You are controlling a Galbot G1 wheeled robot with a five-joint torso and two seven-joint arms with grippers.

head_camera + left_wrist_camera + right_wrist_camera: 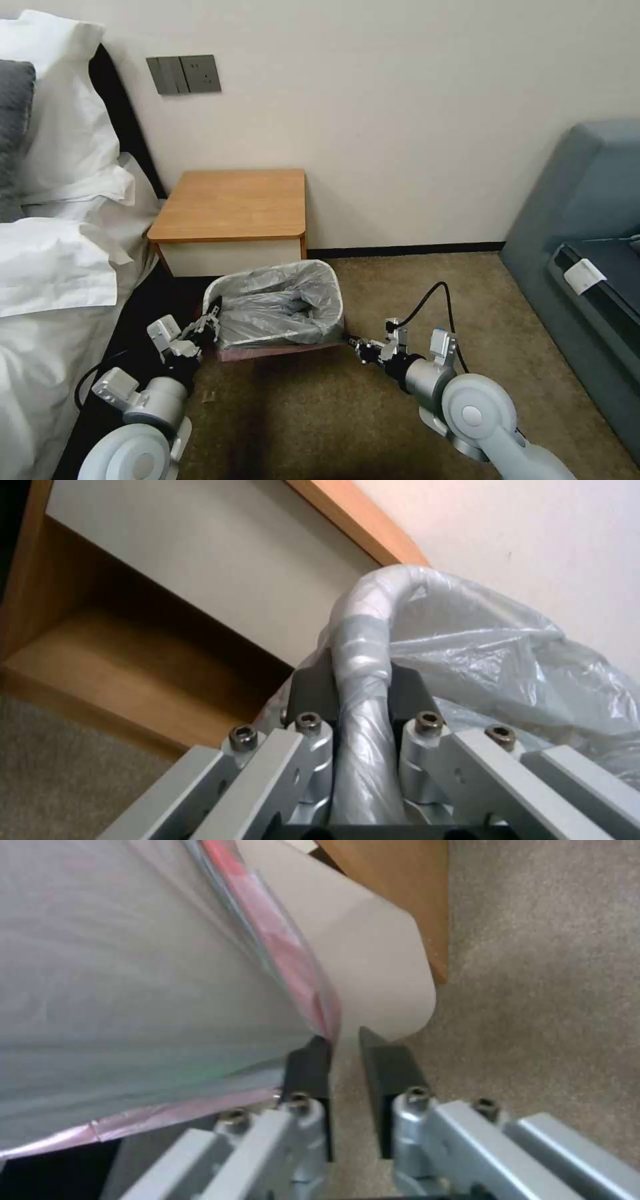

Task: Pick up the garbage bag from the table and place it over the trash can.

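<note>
One garbage bag lines one trash can; left claw clamped on bagged rim; right claw apart beside it.

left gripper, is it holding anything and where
Yes: the left gripper is shut on the trash can rim, with the garbage bag wrapped over it.

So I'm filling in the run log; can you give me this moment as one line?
garbage bag: draped over trash can | left gripper: shut on bagged rim | right gripper: open at bag's edge | table: behind
</note>
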